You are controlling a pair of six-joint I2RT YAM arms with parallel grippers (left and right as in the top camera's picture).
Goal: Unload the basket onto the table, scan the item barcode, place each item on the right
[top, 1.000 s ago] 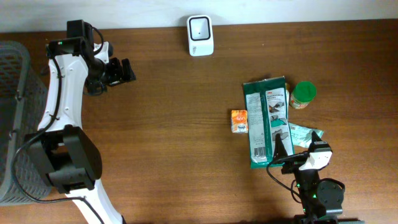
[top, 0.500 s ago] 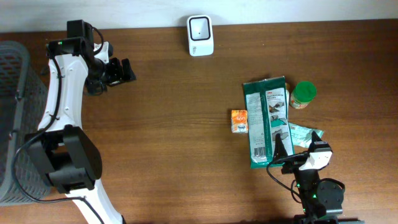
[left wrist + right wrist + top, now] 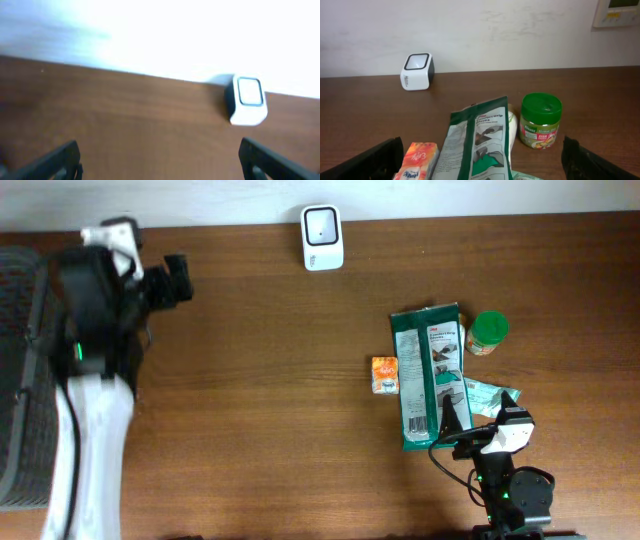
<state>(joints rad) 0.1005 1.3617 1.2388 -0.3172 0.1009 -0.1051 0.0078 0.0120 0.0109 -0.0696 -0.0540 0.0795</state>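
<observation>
The white barcode scanner (image 3: 322, 237) stands at the table's back edge; it also shows as the scanner (image 3: 246, 100) in the left wrist view and the scanner (image 3: 417, 72) in the right wrist view. The items lie at the right: a long green glove packet (image 3: 430, 375), a green-lidded jar (image 3: 487, 333) and a small orange box (image 3: 384, 374). My right gripper (image 3: 478, 408) is open low at the packet's near end, with the packet (image 3: 480, 142) ahead and to the left of its spread fingers. My left gripper (image 3: 186, 280) is open and empty at the back left, facing the scanner.
A grey mesh basket (image 3: 15, 300) stands at the table's left edge, beside my left arm. A pale green sachet (image 3: 485, 395) lies right of the glove packet, under my right gripper. The wall runs directly behind the scanner.
My left arm has lifted and swung, and its gripper has shifted slightly back and left. The right arm and the items have not moved.
</observation>
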